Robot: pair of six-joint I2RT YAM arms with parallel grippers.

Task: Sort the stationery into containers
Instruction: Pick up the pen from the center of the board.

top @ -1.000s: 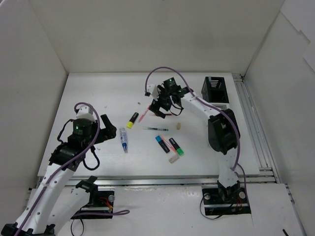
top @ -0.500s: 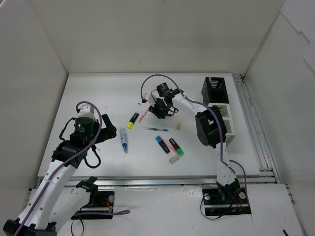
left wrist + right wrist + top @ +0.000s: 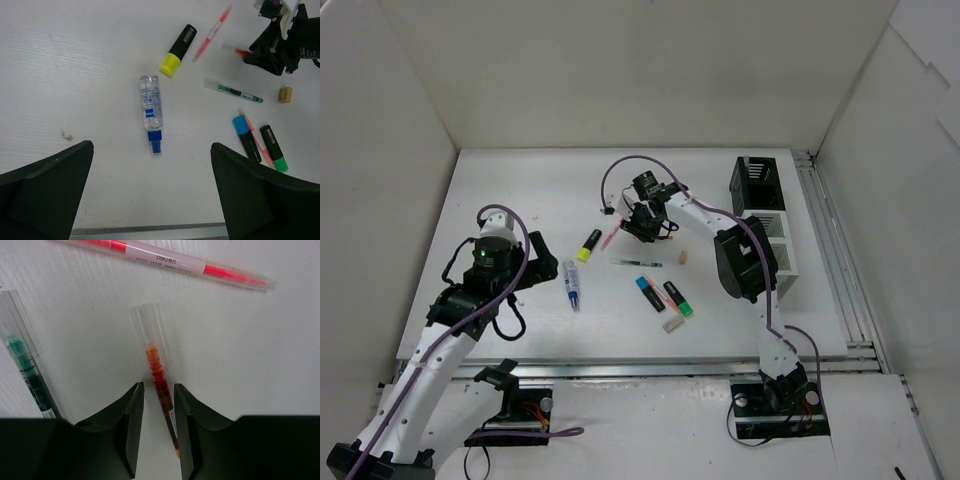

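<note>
While left jaws gape empty, right jaws stand narrow astride the orange pen point(image 3: 159, 375); not pinching.

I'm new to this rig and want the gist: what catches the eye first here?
The right gripper, at the table's far middle, straddles a thin clear-capped orange pen lying flat, jaws narrow with a slim gap showing. The left gripper hangs wide open near a clear blue-capped tube, towards the front left.
</note>
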